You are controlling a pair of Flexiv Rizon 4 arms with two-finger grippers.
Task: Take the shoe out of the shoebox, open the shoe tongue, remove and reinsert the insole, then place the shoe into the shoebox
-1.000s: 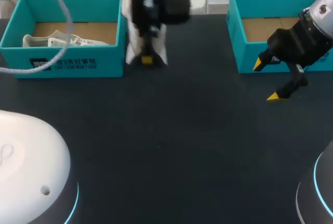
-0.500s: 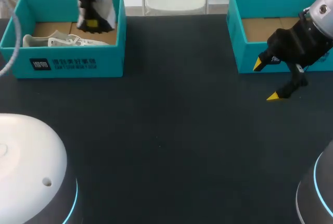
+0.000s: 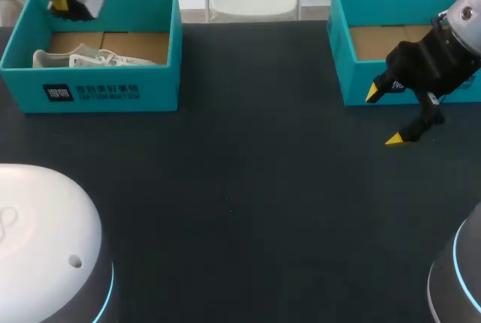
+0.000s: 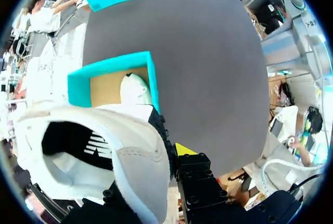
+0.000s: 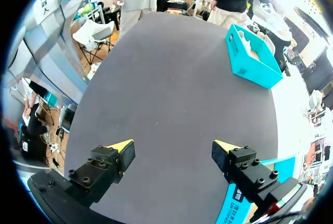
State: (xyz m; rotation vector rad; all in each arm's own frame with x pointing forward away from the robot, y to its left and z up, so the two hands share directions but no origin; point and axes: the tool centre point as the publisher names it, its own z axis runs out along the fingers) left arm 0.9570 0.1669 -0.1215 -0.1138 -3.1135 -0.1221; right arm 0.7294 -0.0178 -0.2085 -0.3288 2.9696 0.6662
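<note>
Shoe (image 4: 122,148) is pinched by the left gripper (image 3: 62,6) above the left shoebox's (image 3: 159,90) far corner; it should be lowered level beside the second shoe (image 3: 83,58), then released. Right gripper (image 3: 383,116) is held spread.

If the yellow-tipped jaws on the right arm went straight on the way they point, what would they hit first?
Probably the bare dark table: the right gripper, jaws open, points down at it with nothing between. Depth is hard to judge.
</note>
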